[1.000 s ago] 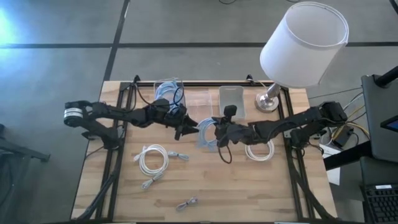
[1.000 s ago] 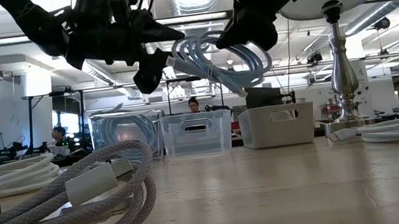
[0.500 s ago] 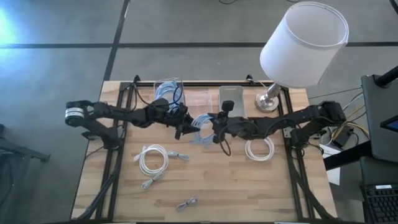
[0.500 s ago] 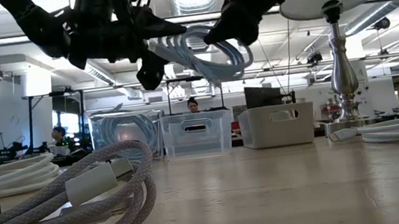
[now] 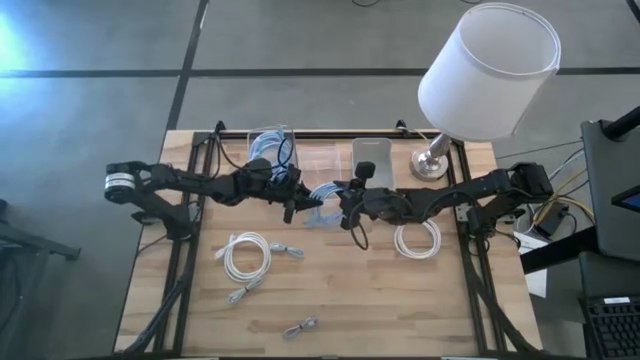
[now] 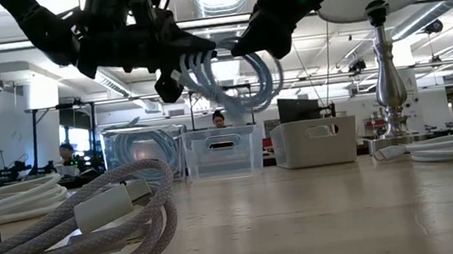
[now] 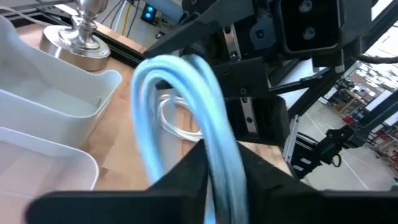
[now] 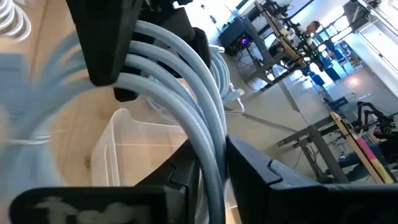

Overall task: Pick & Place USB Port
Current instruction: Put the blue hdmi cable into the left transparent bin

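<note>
A light blue coiled cable [image 5: 322, 194] hangs in the air over the middle of the table, between my two grippers. My left gripper [image 5: 297, 201] comes at it from the table's left and is shut on it. My right gripper [image 5: 341, 199] comes from the table's right and is also shut on the coil. In the low view the coil [image 6: 234, 79] hangs well above the tabletop, with the left gripper [image 6: 175, 63] and the right gripper [image 6: 258, 40] on either side. The strands fill the left wrist view [image 7: 205, 112] and the right wrist view [image 8: 186, 93]. My left gripper pinches the coil's bundled strands [image 7: 217, 155] between its two fingers, on the side toward the table's left. The fingers come in roughly level and lie across the strands. The coil is clear of the table. My right gripper has several strands of the coil [image 8: 208, 146] between its two fingers, on the side toward the table's right. It comes in roughly level, across the strands. The loop hangs below and between both grippers.
Clear bins [image 5: 272, 150] [image 5: 372, 160] stand along the far edge, beside a lamp base [image 5: 432, 165] under a white shade [image 5: 487, 70]. White cable coils lie at the near left [image 5: 247, 256] and at the right [image 5: 416, 240]. A small connector [image 5: 300, 327] is near the front edge.
My right gripper has carried the blue coil toward the table's left, up to my left gripper, which has stayed nearly in place. The coil now sits between the left gripper's fingers, which have taken hold of it. The coil stays clear of the table.
</note>
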Robot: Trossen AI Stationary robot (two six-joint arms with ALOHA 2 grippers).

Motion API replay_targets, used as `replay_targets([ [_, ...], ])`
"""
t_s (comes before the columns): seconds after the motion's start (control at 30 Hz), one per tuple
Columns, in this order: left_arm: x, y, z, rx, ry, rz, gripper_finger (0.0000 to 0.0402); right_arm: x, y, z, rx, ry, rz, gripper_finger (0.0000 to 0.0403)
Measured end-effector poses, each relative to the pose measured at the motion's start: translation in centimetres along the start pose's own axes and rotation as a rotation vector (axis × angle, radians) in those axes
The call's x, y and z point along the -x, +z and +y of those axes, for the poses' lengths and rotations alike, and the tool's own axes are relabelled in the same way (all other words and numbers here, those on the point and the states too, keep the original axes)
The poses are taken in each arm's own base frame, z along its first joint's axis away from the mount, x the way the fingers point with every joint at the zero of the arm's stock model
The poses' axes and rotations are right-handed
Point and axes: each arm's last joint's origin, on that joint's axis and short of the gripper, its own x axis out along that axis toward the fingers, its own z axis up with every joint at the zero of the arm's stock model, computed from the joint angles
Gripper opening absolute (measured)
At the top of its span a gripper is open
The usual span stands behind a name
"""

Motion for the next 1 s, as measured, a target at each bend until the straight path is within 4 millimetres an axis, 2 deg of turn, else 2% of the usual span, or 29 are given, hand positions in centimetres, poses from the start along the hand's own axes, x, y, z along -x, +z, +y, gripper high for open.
replay_targets([
  [0.07,0.0,0.0,0.0,-0.008,-0.001,0.001,0.0027,0.0,0.0,0.0,-0.002,-0.002,0.001,0.0086],
  [0.13,0.0,0.0,0.0,-0.013,0.001,0.003,0.0016,0.0,0.0,0.0,-0.013,-0.001,0.003,0.0097],
  [0.33,0.0,0.0,0.1,-0.006,0.010,0.005,0.0028,0.3,-0.2,0.0,-0.090,0.012,0.022,0.0129],
  [0.53,0.2,0.1,0.3,-0.003,0.022,0.006,0.0017,0.9,-0.8,0.5,-0.107,0.052,0.091,0.0152],
  [0.73,0.2,0.1,0.5,-0.001,0.026,0.009,0.0024,1.3,-0.7,0.9,-0.096,0.064,0.095,0.0167],
  [1.0,0.4,0.3,0.6,-0.003,0.042,-0.003,0.0020,1.8,-0.4,0.8,-0.073,-0.012,0.103,0.0181],
])
